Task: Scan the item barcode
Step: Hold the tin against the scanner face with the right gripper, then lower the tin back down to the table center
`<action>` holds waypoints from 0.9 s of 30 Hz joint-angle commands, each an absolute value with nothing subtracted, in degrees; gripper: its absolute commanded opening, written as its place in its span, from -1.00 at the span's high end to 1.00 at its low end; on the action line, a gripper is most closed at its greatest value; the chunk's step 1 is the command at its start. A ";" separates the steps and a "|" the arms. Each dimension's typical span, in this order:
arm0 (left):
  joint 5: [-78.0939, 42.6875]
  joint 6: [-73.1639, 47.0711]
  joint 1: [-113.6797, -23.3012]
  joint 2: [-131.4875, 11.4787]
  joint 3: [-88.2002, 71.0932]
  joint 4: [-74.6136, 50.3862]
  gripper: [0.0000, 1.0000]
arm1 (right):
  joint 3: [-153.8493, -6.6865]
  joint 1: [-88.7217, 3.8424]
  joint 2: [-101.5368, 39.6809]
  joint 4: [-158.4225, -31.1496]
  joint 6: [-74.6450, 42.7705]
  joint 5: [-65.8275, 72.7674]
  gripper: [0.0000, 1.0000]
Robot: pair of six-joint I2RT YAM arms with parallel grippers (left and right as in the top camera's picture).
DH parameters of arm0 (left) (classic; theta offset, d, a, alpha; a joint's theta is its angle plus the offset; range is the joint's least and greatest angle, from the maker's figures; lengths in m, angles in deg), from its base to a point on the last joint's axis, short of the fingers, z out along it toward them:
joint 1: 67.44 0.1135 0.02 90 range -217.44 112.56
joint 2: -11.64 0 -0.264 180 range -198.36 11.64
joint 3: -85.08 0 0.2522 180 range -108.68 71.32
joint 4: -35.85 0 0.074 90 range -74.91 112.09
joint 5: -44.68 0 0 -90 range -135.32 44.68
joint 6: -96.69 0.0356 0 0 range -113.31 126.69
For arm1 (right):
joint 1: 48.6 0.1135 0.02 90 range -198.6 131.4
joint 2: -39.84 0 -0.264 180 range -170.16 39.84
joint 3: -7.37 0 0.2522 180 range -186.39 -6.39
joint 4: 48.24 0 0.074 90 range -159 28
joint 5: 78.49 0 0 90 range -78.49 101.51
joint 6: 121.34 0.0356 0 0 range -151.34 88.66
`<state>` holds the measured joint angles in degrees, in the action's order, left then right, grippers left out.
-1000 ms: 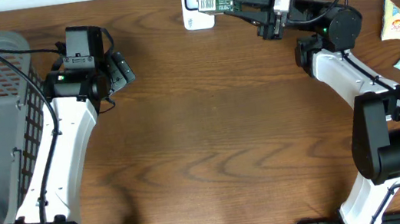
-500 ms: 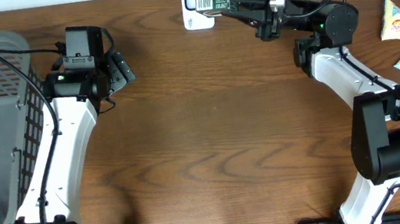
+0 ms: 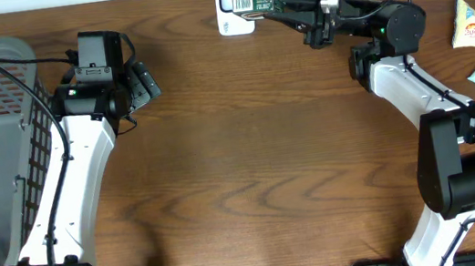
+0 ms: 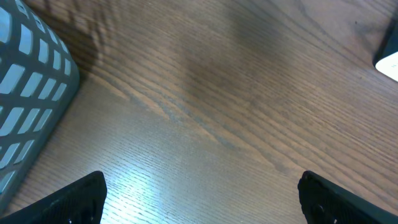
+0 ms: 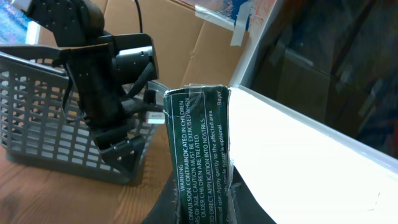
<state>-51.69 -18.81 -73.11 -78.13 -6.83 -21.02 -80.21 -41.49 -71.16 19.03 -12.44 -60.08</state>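
the right arm rises from a base well to the right of the scanner, elbow bent and forearm stretched level toward it. the right gripper is clamped tight on the end of a slim dark box, which it holds over the scanner's right side. the left arm stands well to the scanner's left, its wrist turned toward it. the left gripper is spread wide and holds nothing.

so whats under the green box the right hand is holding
The white scanner sits under the green box, held by the right hand. The box's barcode end covers part of the scanner; that part is hidden.
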 commanded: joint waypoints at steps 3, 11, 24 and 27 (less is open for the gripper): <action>-52.46 -18.91 -72.87 -78.07 -6.56 -21.17 -0.96 | -80.80 -40.94 -71.40 19.14 -11.61 -59.34 0.98; -52.46 -18.91 -72.87 -78.07 -6.56 -21.17 -0.95 | -80.80 -40.64 -71.40 13.99 -7.94 -59.31 0.98; -52.46 -18.91 -72.87 -78.07 -6.56 -21.17 -0.96 | -80.80 -40.61 -71.40 -15.28 25.88 -59.42 0.98; -52.46 -18.91 -72.87 -78.07 -6.56 -21.17 -0.95 | -80.80 -40.42 -71.40 -25.88 35.80 -61.00 0.97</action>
<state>-51.69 -18.81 -73.11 -78.13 -6.83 -21.02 -80.28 -41.38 -71.16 -22.58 21.59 -59.64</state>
